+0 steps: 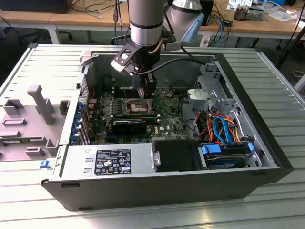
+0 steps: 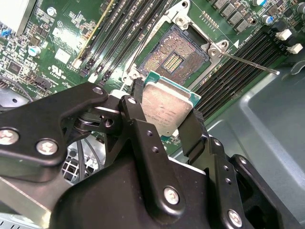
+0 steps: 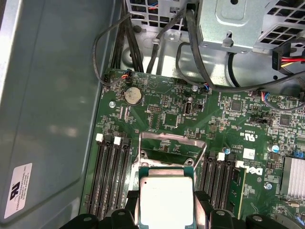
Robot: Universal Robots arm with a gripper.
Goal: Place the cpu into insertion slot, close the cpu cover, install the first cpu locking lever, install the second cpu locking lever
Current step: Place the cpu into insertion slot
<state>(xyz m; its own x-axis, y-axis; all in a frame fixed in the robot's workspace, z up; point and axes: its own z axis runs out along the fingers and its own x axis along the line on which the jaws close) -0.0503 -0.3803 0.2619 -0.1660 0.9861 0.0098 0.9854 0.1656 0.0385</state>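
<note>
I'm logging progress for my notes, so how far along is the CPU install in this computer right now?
Nothing looks finished yet. In hand: the gripper has its fingers shut on the cpu, held clear of the insertion slot, whose contact field is bare. Left: seating the cpu, closing the cpu cover, which stands open, and latching both levers; one locking lever sticks out unlatched.

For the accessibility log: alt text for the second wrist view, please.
The gripper clamps the cpu by two opposite edges, silver top toward the camera, not yet seated in the insertion slot beyond it. The slot lies open with its contact grid bare, flanked by memory slots on the green board.
</note>
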